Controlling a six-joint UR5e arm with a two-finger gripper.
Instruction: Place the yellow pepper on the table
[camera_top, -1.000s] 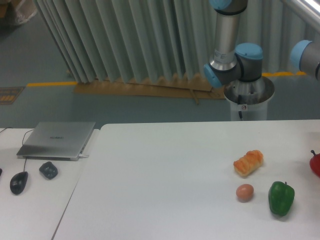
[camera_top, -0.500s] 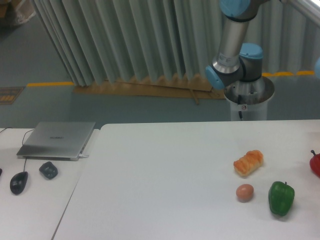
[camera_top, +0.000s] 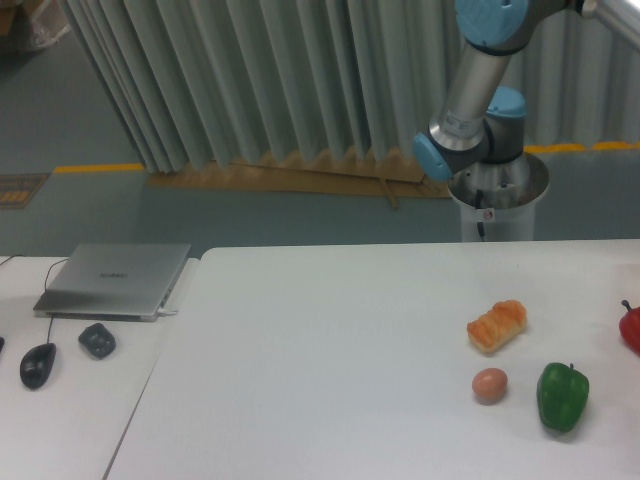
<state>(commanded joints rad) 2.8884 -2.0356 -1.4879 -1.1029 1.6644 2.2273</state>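
Observation:
The yellow pepper is out of view. The large white table (camera_top: 320, 340) fills the lower part of the frame. Only the arm's base and lower links (camera_top: 478, 110) show, behind the table's far edge at the upper right, and the arm runs out of the picture at the top right. The gripper itself is not in view.
On the table's right side lie an orange-yellow ridged bread piece (camera_top: 496, 325), a brown egg (camera_top: 489, 384), a green pepper (camera_top: 562, 396) and a red item (camera_top: 631, 328) cut by the right edge. A smaller desk at left holds a laptop (camera_top: 114, 279), a mouse (camera_top: 37, 364) and a dark object (camera_top: 97, 340).
The arm's upper link has swung to the right and tilted. The blue joint seen at the right edge has left the frame. Nothing on the table moved.

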